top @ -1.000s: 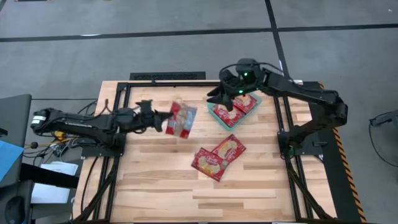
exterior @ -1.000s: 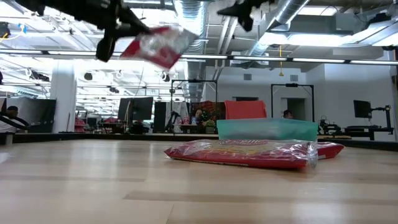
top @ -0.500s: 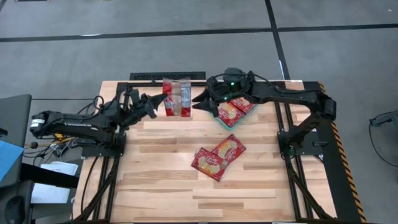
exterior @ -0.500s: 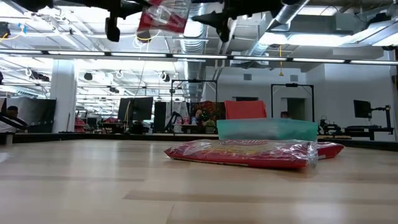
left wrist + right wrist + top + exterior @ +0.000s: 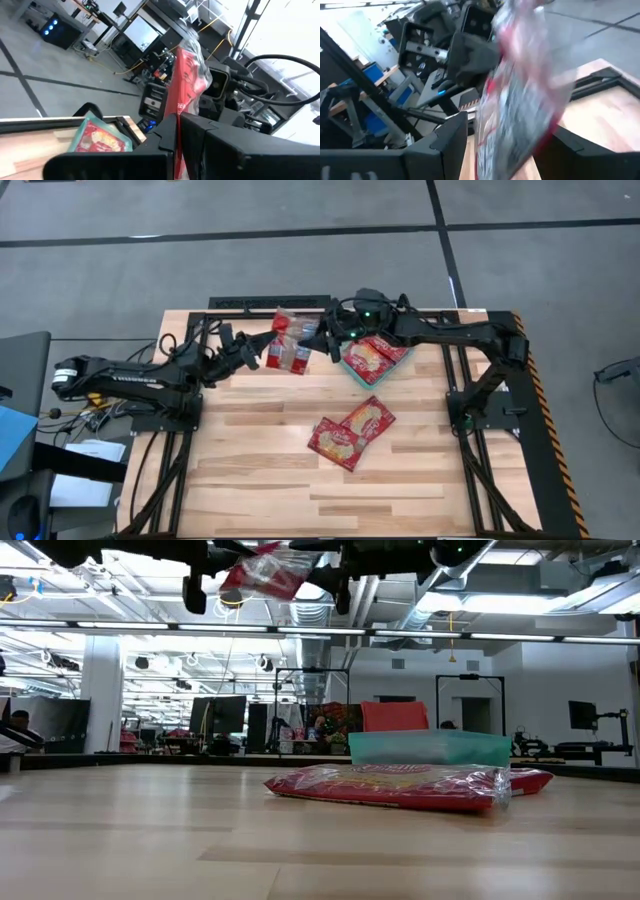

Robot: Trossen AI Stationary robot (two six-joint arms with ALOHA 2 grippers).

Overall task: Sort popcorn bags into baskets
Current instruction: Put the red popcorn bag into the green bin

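I'm holding a bag (image 5: 291, 353) aloft between both arms — left fingers (image 5: 256, 356) pinching it, right fingers (image 5: 322, 343) spread around its other edge; a mistimed release is risking a drop short of the basket (image 5: 345, 366).

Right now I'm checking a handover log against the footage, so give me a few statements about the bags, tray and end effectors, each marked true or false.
1. The left end effector grips a popcorn bag held up in the air. True.
2. The right end effector is parked far from that bag. False: it is right at the bag's other edge, fingers on either side, as the right wrist view shows.
3. The teal tray is empty. False: it already holds red packets.
4. Two bags lie overlapping on the table, outside the tray. True.
5. The held bag rests on the wood. False: in the low view it hangs well above the table.
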